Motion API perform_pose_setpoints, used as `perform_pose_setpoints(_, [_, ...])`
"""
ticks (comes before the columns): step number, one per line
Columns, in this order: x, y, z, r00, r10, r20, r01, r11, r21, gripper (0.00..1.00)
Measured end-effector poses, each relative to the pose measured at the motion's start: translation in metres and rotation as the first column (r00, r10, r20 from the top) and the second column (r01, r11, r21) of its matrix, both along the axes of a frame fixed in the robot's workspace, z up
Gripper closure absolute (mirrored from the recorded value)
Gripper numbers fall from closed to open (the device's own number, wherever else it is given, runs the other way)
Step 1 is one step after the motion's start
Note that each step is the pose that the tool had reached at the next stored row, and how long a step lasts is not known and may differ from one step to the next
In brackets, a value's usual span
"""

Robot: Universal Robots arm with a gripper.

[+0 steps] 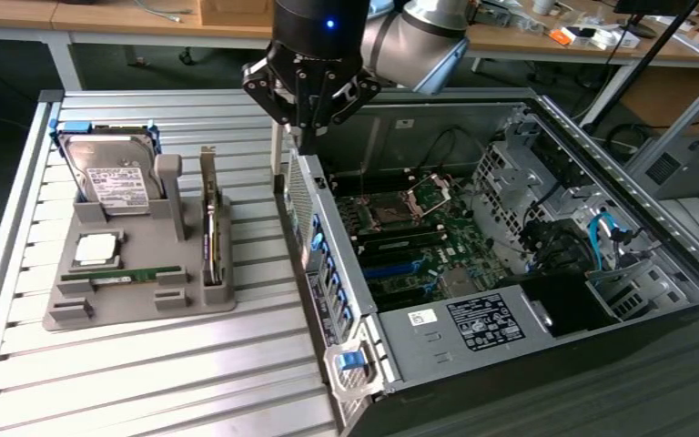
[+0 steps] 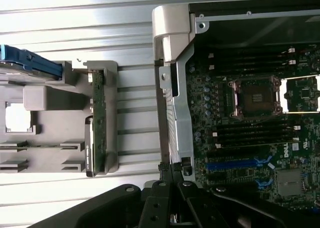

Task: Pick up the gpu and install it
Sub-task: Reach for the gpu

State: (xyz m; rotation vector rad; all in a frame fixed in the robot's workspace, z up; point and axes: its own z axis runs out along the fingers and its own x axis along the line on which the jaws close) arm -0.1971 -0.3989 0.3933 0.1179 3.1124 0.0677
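Observation:
The gpu (image 1: pixel 211 228) stands on its long edge in a slot of the grey holder (image 1: pixel 131 305) on the slatted table, on the exterior view's left of the open computer case (image 1: pixel 325 264). The wrist view catches the gpu (image 2: pixel 98 118) edge-on, green and dark. My gripper (image 1: pixel 305 144) hangs above the case's near wall, between the holder and the motherboard (image 1: pixel 410 246), well apart from the gpu. Its fingers (image 2: pixel 165 213) are shut together with nothing between them.
The holder also carries a silver hard drive (image 1: pixel 109 177), a square processor (image 1: pixel 97 248) and a narrow green memory stick (image 1: pixel 137 273). Inside the case lie the processor socket (image 2: pixel 255 95), blue expansion slots (image 2: pixel 235 164) and the power supply (image 1: pixel 495 319). Cables hang by the drive cage (image 1: pixel 604 237).

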Motion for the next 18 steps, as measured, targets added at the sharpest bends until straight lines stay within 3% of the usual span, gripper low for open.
perform_pose_setpoints(18, [-0.011,0.0000,0.0000,1.0000,0.000,-0.0001,0.000,1.0000,-0.0001,0.89])
